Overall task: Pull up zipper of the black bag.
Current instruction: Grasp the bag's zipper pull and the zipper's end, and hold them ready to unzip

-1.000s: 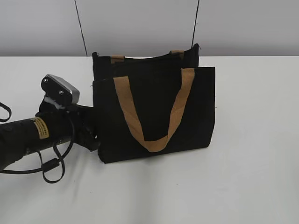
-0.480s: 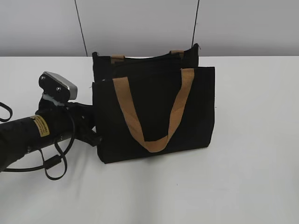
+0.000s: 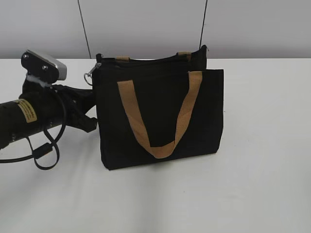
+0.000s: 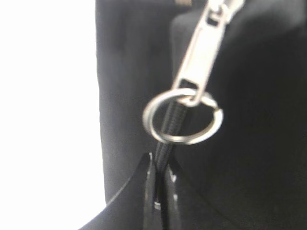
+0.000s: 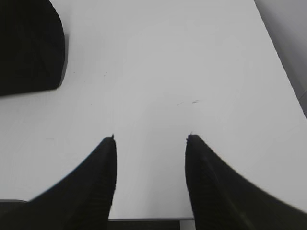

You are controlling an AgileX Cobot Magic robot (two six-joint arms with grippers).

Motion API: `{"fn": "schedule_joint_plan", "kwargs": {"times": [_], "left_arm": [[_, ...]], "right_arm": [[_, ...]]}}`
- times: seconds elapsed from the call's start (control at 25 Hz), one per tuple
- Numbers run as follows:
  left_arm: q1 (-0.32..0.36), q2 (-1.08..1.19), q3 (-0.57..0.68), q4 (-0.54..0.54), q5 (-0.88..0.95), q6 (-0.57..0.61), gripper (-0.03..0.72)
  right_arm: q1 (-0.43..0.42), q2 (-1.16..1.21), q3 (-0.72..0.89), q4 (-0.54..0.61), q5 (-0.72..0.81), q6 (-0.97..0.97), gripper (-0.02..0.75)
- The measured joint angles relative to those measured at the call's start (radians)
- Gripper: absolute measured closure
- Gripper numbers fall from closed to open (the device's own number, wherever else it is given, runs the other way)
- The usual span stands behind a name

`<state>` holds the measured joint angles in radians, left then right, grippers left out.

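Note:
The black bag (image 3: 160,114) stands upright on the white table, with tan handles (image 3: 160,145). The silver zipper (image 3: 94,70) sits at the bag's top left corner, its ring hanging beside it. In the left wrist view the pull tab (image 4: 201,52) and ring (image 4: 182,117) hang against the black fabric, and the bag's black zipper strip runs behind the ring into my left gripper (image 4: 160,165), which is shut on it. The left gripper (image 3: 91,99) is against the bag's left side. My right gripper (image 5: 149,139) is open and empty over bare table and does not show in the exterior view.
A black cable loop (image 3: 43,153) hangs under the left arm. A dark bag corner (image 5: 29,48) shows at the upper left of the right wrist view. The table's right edge (image 5: 283,62) runs along the far right there. A grey wall stands behind the table.
The left arm has risen and drawn back to the left. The silver zipper slider, unseen before, now shows at the bag's top left corner.

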<state>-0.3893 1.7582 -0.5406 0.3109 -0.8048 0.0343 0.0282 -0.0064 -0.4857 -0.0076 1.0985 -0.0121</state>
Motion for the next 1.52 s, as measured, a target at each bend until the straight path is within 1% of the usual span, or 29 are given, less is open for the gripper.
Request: {"fn": "schedule_joint_plan", "kwargs": {"times": [0.48,0.92,1.04,1.12,1.24,1.32,1.52], "left_arm": [[-0.001,-0.215,0.001,0.016,0.074,-0.002,0.695],[-0.001,-0.276,0.001,0.048,0.094,-0.028,0.695],[-0.001,-0.276,0.001,0.049,0.095,-0.053,0.695],[-0.001,-0.278,0.001,0.050,0.097,-0.059,0.695],[-0.001,-0.284,0.001,0.050,0.101,-0.066,0.695],[-0.001,-0.289,0.001,0.050,0.100,-0.068,0.695],[-0.001,-0.290,0.001,0.051,0.101,-0.096,0.695]], "right_arm": [[0.000,0.000,0.000,0.000,0.000,0.000,0.371],[0.000,0.000,0.000,0.001,0.000,0.000,0.372],[0.000,0.013,0.000,0.024,-0.002,-0.029,0.372],[0.000,0.068,-0.005,0.077,-0.012,-0.095,0.372],[0.000,0.171,-0.016,0.193,-0.057,-0.243,0.372],[0.000,0.260,-0.016,0.298,-0.111,-0.370,0.372],[0.011,0.495,-0.040,0.508,-0.219,-0.631,0.372]]}}
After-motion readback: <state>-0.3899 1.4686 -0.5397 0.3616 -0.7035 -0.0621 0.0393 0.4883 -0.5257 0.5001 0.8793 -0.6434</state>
